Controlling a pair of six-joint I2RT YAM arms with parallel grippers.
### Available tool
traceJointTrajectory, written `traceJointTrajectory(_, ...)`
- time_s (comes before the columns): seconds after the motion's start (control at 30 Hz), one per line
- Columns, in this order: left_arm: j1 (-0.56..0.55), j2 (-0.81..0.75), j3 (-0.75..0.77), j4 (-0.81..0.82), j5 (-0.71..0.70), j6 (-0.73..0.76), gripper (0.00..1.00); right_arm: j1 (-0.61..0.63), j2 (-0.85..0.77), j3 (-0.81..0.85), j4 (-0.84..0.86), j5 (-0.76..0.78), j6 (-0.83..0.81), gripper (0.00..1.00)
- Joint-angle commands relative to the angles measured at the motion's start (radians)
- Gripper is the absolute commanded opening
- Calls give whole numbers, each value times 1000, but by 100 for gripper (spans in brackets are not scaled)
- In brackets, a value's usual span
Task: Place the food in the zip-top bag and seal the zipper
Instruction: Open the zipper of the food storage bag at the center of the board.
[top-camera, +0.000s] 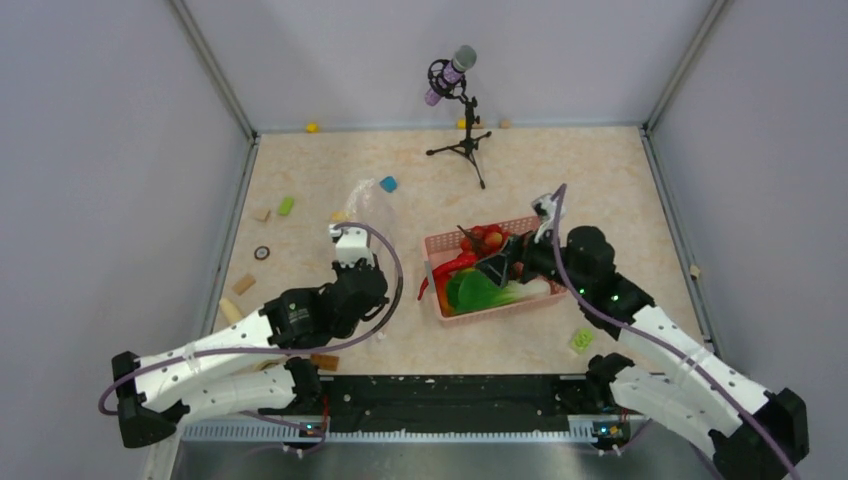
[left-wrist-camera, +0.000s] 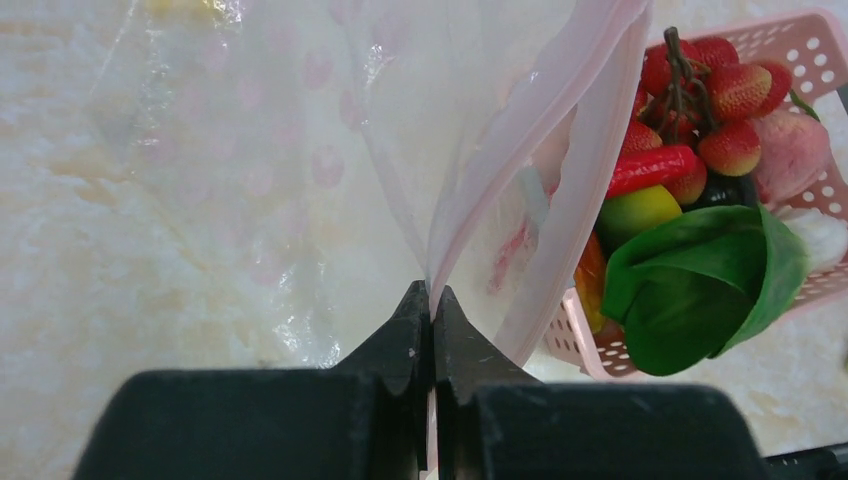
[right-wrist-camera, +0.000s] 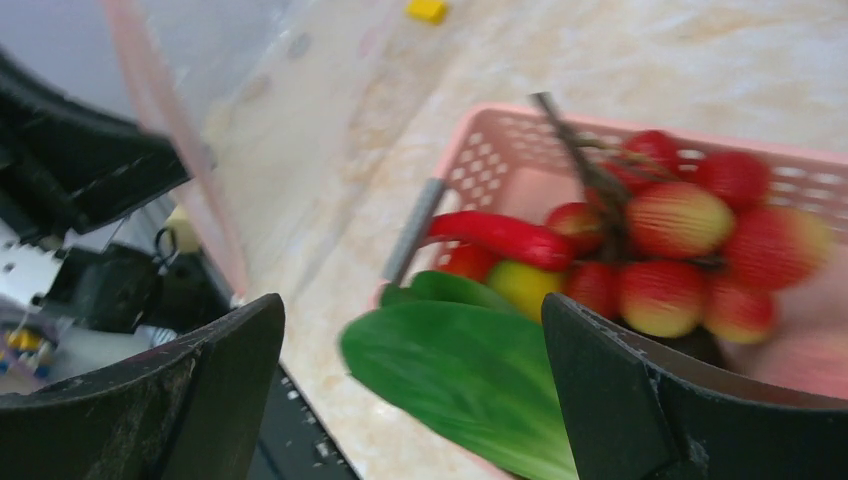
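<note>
The clear zip-top bag stands up left of the pink basket. My left gripper is shut on the bag's mouth edge, and the pink-tinted zipper strip runs up from its jaws. The basket holds the food: green-white bok choy, red chillies, red berries, a yellow fruit and a pink fruit. My right gripper is open over the basket, its jaws either side of the bok choy leaves. The berries and a chilli lie beyond them.
A microphone on a tripod stands at the back. Small blocks lie scattered: blue, green, green, tan. A small dark ring lies at left. Grey walls enclose the table.
</note>
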Motion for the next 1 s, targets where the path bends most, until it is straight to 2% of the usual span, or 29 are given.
traceJointTrajectory(0.0,-3,-12,55,-46,-107,-31,0,256,88,84,135,202,46,99)
traceJointTrajectory(0.13,-3,4,98,-72,-156,-58,0,492,197,79,349,415,50,98)
traceJointTrajectory(0.2,-3,14,111,-69,-155,-47,0,563,275,85,459,501,49,97)
traceJointTrajectory(0.33,-3,24,117,-59,-164,-25,0,598,426,84,662,579,101,91)
traceJointTrajectory(0.5,-1,30,101,-50,-173,-28,0,626,585,97,902,594,103,90)
traceJointTrajectory(0.77,0,-6,46,-16,-155,-27,0,686,741,151,1045,545,68,88)
traceJointTrajectory(0.97,5,-24,-4,40,-146,-14,0,723,781,184,1019,581,37,87)
